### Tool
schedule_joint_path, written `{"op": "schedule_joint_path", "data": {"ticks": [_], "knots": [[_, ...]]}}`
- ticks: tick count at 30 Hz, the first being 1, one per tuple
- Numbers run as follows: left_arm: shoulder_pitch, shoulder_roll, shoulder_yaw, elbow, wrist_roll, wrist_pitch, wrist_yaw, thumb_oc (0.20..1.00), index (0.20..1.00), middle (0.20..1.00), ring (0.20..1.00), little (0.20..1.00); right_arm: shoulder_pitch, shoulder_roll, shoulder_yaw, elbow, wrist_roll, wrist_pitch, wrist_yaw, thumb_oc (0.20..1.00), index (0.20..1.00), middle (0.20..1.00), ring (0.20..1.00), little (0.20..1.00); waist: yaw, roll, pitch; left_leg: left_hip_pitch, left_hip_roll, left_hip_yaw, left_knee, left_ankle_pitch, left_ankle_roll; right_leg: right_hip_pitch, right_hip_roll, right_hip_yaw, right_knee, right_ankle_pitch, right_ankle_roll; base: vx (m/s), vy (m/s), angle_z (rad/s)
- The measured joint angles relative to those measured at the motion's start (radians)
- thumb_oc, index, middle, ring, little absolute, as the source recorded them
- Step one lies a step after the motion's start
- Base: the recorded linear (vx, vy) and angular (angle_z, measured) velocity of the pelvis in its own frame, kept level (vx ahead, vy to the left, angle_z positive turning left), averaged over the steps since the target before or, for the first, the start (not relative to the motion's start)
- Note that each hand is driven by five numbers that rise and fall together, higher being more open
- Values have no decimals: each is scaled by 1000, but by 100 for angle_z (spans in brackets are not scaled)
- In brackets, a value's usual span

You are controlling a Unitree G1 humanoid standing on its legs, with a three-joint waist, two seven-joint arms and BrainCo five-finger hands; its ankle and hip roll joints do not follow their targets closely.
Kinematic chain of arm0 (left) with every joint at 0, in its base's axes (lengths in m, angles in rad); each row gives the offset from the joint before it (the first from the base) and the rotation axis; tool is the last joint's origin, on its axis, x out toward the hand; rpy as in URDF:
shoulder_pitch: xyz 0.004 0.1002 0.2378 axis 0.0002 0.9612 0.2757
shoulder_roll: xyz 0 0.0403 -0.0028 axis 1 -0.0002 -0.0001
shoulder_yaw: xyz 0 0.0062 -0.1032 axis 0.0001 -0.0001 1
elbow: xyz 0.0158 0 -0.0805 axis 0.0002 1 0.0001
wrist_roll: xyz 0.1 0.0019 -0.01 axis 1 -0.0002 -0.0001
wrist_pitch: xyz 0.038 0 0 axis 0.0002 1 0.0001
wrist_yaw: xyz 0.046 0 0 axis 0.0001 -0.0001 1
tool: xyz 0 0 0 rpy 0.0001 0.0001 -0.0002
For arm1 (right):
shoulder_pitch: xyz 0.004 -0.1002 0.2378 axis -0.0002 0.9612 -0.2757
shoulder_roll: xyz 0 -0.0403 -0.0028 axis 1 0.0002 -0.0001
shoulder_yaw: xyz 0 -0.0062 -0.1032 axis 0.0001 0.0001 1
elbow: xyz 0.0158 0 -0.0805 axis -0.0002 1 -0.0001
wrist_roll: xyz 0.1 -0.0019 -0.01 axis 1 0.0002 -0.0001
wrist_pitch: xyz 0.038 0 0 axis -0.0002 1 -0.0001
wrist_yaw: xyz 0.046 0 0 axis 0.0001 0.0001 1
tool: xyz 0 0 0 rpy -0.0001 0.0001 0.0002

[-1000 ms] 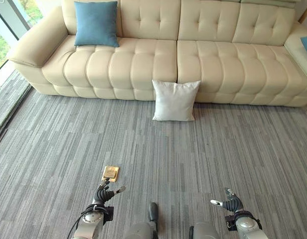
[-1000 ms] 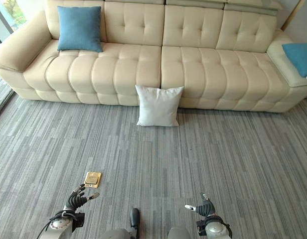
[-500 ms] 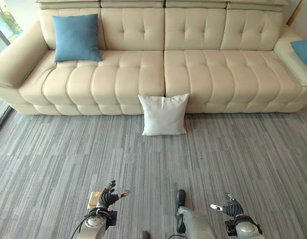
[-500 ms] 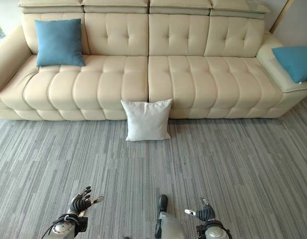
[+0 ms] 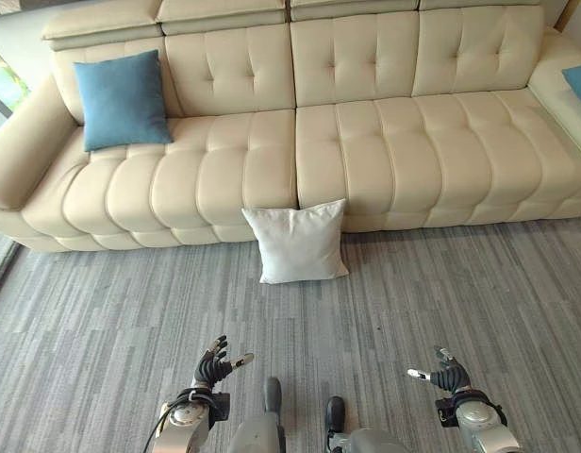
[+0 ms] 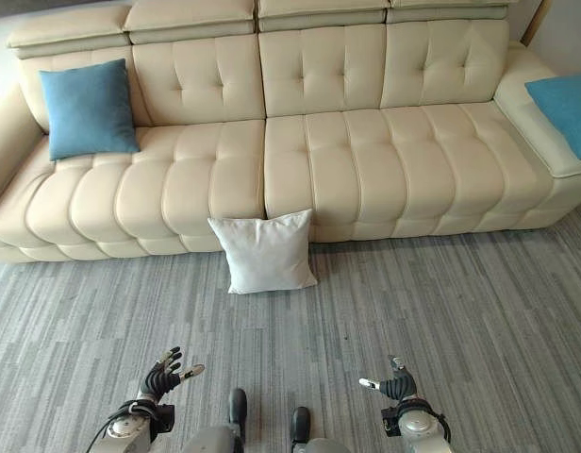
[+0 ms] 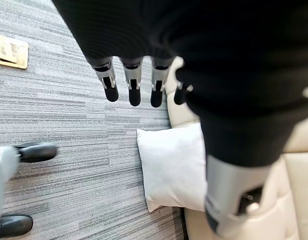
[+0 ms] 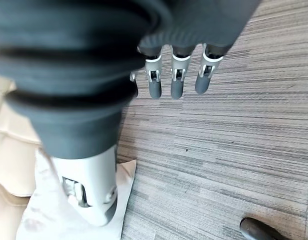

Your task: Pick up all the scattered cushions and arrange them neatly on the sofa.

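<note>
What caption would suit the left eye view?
White cushion leans against the sofa on the carpet; both open hands hang empty.

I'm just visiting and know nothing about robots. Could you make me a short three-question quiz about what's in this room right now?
1. True or false: the white cushion lies on the sofa seat.
2. Which colour is the cushion propped at the sofa's left end? A) blue B) red C) green
3. Fill the gap: both the left hand and the right hand are ____, holding nothing.

Key:
1. False: it stands on the grey carpet, leaning against the sofa's front.
2. A: the blue cushion rests against the backrest; another blue cushion lies at the right end.
3. Open.
</note>
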Motion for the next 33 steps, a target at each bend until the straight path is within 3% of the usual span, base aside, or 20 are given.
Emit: {"op": "schedule_joint_path", "data": {"ticks": [1,3,6,8,9,10,12,13,14,16,19,20,21,23,25,27,28,30,32,33], "knots": [[-1,-1,1,6,1,5,1,1000,1000,1000,1000,1000,-4,-1,-3,3,0,0,-2,1000,1000,1000,1000,1000,7,2,1,-28,-6,7,-23,28,-3,11,3,14,0,-29,16,315,164,-23],[-1,0,1,6,1,8,1,1000,1000,1000,1000,1000,-3,-1,-2,11,0,1,-2,1000,1000,1000,1000,1000,20,3,3,-45,-7,13,-40,57,8,24,9,18,0,-25,0,373,260,-24],[17,-2,3,9,1,11,1,1000,1000,1000,1000,1000,1,-2,-5,13,-3,1,1,1000,1000,1000,1000,1000,46,22,-2,-36,-7,34,-25,85,35,69,9,84,0,-67,31,345,277,-52],[15,-5,1,26,2,10,0,1000,1000,1000,1000,1000,7,-9,-9,25,-9,2,2,1000,1000,1000,1000,1000,40,52,-19,-33,-13,38,8,102,71,89,5,86,8,-94,41,229,186,-20],[5,-5,2,40,2,10,1,1000,1000,1000,1000,1000,9,-6,-8,33,-12,4,3,1000,1000,1000,1000,1000,42,50,-17,-29,-20,46,15,112,88,90,-2,88,25,-109,49,133,140,-8],[-3,3,2,48,2,12,1,1000,1000,1000,1000,1000,27,7,0,28,-19,15,17,1000,1000,1000,1000,1000,42,36,-20,6,-51,63,10,89,130,55,-43,95,158,-171,86,199,215,-12],[-2,11,-1,46,3,10,0,1000,1000,1000,1000,1000,35,13,1,26,-21,18,25,1000,1000,1000,1000,1000,39,38,-23,39,-62,68,-10,94,151,-54,-82,90,423,-237,128,177,194,-5],[-4,18,1,47,3,10,0,1000,1000,1000,1000,1000,37,18,1,25,-22,17,26,1000,1000,1000,1000,1000,35,30,-27,46,-78,67,-7,65,167,-93,-106,96,506,-246,139,186,158,6],[-10,36,-1,49,3,11,1,1000,1000,1000,1000,1000,39,31,-1,31,-22,19,26,1000,1000,1000,1000,1000,29,4,-30,77,-116,67,-19,41,193,-183,-167,104,714,-245,166,218,144,12],[-11,43,-1,48,3,12,1,1000,1000,1000,1000,1000,40,45,0,28,-22,19,27,1000,1000,1000,1000,1000,17,11,-31,122,-130,56,-41,46,205,-253,-186,117,819,-250,171,250,83,18],[-33,47,-1,46,2,10,1,1000,1000,1000,1000,1000,37,52,0,30,-21,18,27,1000,1000,1000,1000,1000,16,24,-19,171,-123,45,-41,9,192,-300,-176,65,671,-263,175,333,-19,8],[-34,47,1,48,2,10,3,1000,1000,1000,1000,1000,27,52,0,30,-21,17,26,1000,1000,1000,1000,1000,14,26,-18,181,-117,44,-40,-5,194,-321,-157,52,536,-240,160,288,-66,9],[-38,51,0,48,2,11,3,1000,1000,1000,1000,1000,24,53,0,27,-21,17,26,1000,1000,1000,1000,1000,10,27,-14,190,-118,41,-40,-3,197,-345,-145,53,485,-220,157,401,-106,15],[-38,51,1,48,2,11,3,1000,1000,1000,1000,1000,19,55,0,29,-21,19,24,1000,1000,1000,1000,1000,-10,14,-11,213,-124,29,-40,-37,181,-391,-125,47,301,-121,178,296,-108,23],[-36,50,0,46,2,11,3,1000,1000,1000,1000,1000,30,58,-1,30,-21,21,23,1000,1000,1000,1000,1000,-15,-3,-1,256,-136,17,-39,-78,170,-384,-128,28,186,-28,172,197,-94,19],[-29,48,-1,38,2,10,3,1000,1000,1000,1000,1000,52,61,-3,32,-21,21,22,1000,1000,1000,1000,1000,-26,-19,-6,299,-146,-4,-40,-99,180,-351,-144,24,172,-12,159,328,-135,33],[-22,46,0,29,2,10,3,1000,1000,1000,1000,1000,57,61,-3,33,-21,22,22,1000,1000,1000,1000,1000,-25,-19,-11,315,-143,-11,-40,-115,171,-337,-142,25,189,-8,147,393,-191,22],[-9,36,-2,25,2,10,1,1000,1000,1000,1000,1000,58,55,-7,32,-20,21,22,1000,1000,1000,1000,1000,-34,0,-30,347,-110,-26,-33,-153,136,-303,-116,-1,171,75,108,255,-157,17],[-12,32,-2,23,2,10,1,1000,1000,1000,1000,1000,49,49,-8,30,-20,19,21,1000,1000,1000,1000,1000,-36,24,-44,343,-65,-23,7,-173,107,-263,-68,-16,124,108,63,180,-113,23],[-23,31,0,24,2,9,1,1000,1000,1000,1000,1000,26,39,-7,29,-19,18,21,1000,1000,1000,1000,1000,-34,25,-43,323,-56,-17,58,-171,95,-242,-56,-19,102,121,-1,215,-126,13]]}}
